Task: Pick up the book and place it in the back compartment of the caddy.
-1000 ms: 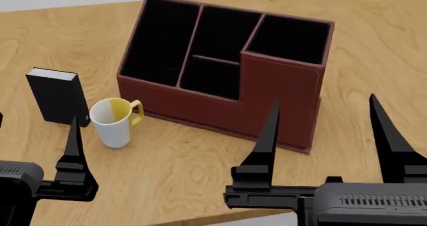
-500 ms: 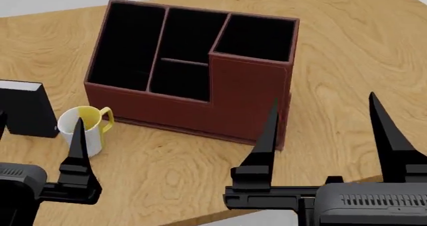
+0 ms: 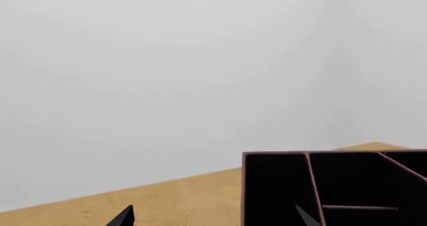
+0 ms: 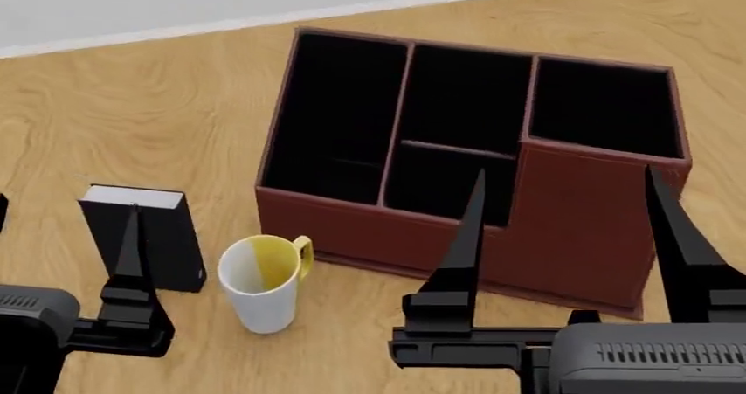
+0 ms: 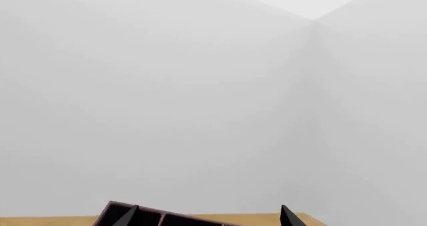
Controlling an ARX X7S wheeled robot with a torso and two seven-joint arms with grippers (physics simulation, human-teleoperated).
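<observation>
The book (image 4: 138, 235) stands upright on the wooden table at the left; it shows a black cover and a pale grey top edge. The dark red-brown caddy (image 4: 583, 228) stands in the middle, black inside, with four cells. A thin cross divider splits its middle column, and the smaller cell, the front compartment (image 4: 449, 184), lies on the side nearer me. My left gripper (image 4: 65, 209) is open and empty just in front of the book. My right gripper (image 4: 565, 174) is open and empty in front of the caddy. The caddy (image 3: 333, 186) also shows in the left wrist view.
A yellow-and-white mug (image 4: 262, 282) stands between the book and the caddy's near left corner. The table's far edge (image 4: 175, 29) meets a pale wall. The right wrist view shows mostly blank wall and a strip of the caddy's rim (image 5: 167, 217).
The head view has swung: the caddy, mug and book slid left, then back right and lower in the frame. Both grippers keep the same place and stay open.
</observation>
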